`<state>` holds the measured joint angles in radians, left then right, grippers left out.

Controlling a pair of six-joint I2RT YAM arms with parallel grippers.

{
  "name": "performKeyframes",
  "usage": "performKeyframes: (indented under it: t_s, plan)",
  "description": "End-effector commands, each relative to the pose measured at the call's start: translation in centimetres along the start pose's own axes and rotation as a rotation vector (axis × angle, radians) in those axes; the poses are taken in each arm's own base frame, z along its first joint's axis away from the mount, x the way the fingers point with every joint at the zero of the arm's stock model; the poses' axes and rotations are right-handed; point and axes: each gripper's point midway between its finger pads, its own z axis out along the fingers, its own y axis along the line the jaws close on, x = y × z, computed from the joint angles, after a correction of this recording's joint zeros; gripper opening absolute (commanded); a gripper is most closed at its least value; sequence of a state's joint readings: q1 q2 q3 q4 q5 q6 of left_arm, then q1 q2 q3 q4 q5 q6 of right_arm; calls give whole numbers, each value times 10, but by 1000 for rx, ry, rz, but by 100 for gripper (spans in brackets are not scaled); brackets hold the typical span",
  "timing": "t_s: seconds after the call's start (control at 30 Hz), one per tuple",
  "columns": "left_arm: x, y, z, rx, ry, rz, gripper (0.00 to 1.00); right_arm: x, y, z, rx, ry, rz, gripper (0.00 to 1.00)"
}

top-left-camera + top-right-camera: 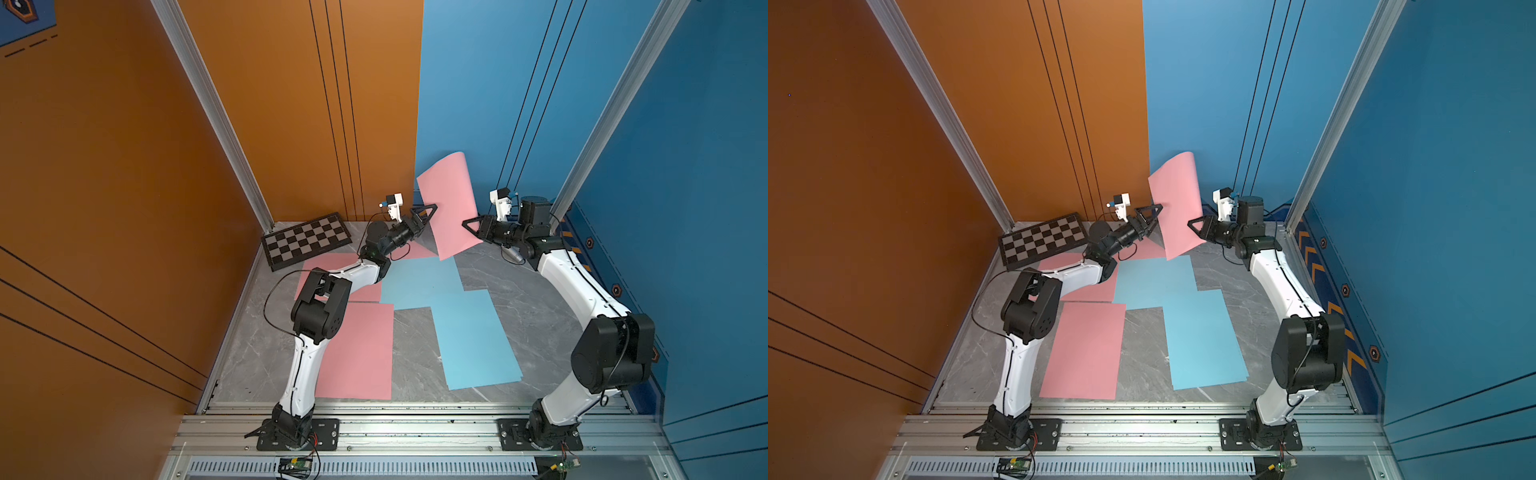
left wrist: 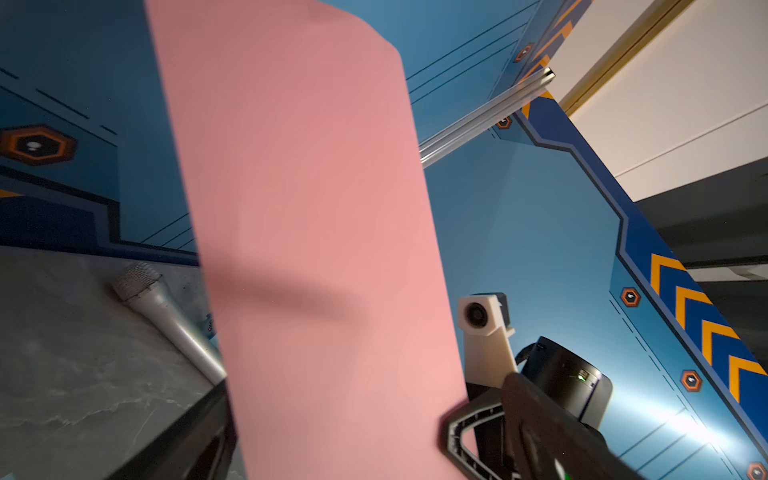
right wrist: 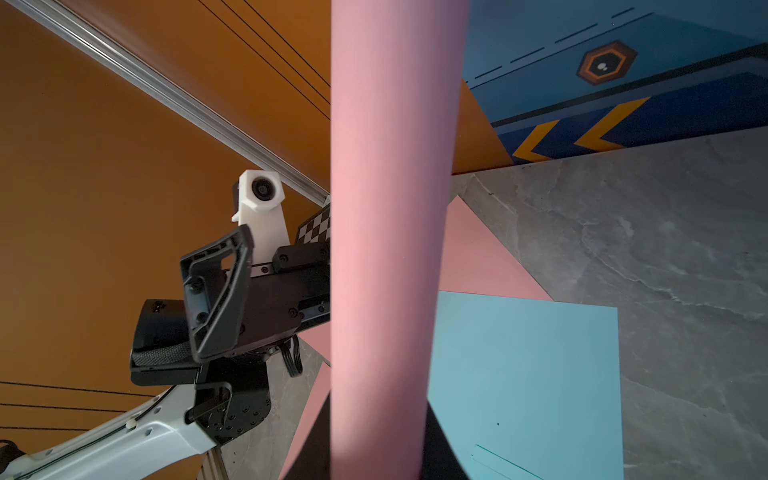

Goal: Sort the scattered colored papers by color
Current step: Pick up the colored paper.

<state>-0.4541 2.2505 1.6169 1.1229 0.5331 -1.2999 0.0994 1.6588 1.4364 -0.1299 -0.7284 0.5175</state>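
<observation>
One pink paper (image 1: 451,208) stands upright and curled above the back of the table, between my two grippers. My right gripper (image 1: 470,226) is shut on its right edge; in the right wrist view the pink paper (image 3: 386,249) rises from the right gripper (image 3: 376,457) and hides the jaws. My left gripper (image 1: 428,218) is open wide at the sheet's left edge, and the pink paper (image 2: 316,249) stands between its spread jaws without being pinched. Flat on the table lie a pink paper (image 1: 357,351), another pink paper (image 1: 332,274) under the left arm, and two light-blue papers (image 1: 419,282) (image 1: 473,336).
A black-and-grey checkered board (image 1: 305,241) leans at the back left corner. A silver microphone (image 1: 513,254) lies on the table under the right wrist. Orange and blue walls close in the back and sides. Bare marble table (image 1: 536,299) shows at the right.
</observation>
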Motion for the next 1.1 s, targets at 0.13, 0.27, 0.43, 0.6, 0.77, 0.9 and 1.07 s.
performKeyframes:
  t_s: [0.13, 0.27, 0.43, 0.6, 0.77, 0.9, 1.07]
  plan:
    - [5, -45, 3, 140, 51, 63, 81, -15, -3, -12, -6, -76, 12, 24]
    - [4, -43, 1, 135, 61, 51, 57, -12, -8, -10, -6, -73, 22, 24]
    - [15, -33, 4, 59, 120, 65, 38, -10, -13, -11, 6, -72, 27, 25]
    - [27, -31, 9, -29, 188, 105, 12, -7, -14, -13, 7, -70, 26, 34]
    - [37, -17, 6, -159, 276, 105, 0, -10, -25, -22, 35, -90, 49, 71]
    - [56, -10, -6, -344, 412, 199, 0, -14, -48, -35, 0, -162, 147, 87]
    - [75, -8, -24, -548, 603, 306, 0, -8, -72, -44, -3, -206, 206, 91]
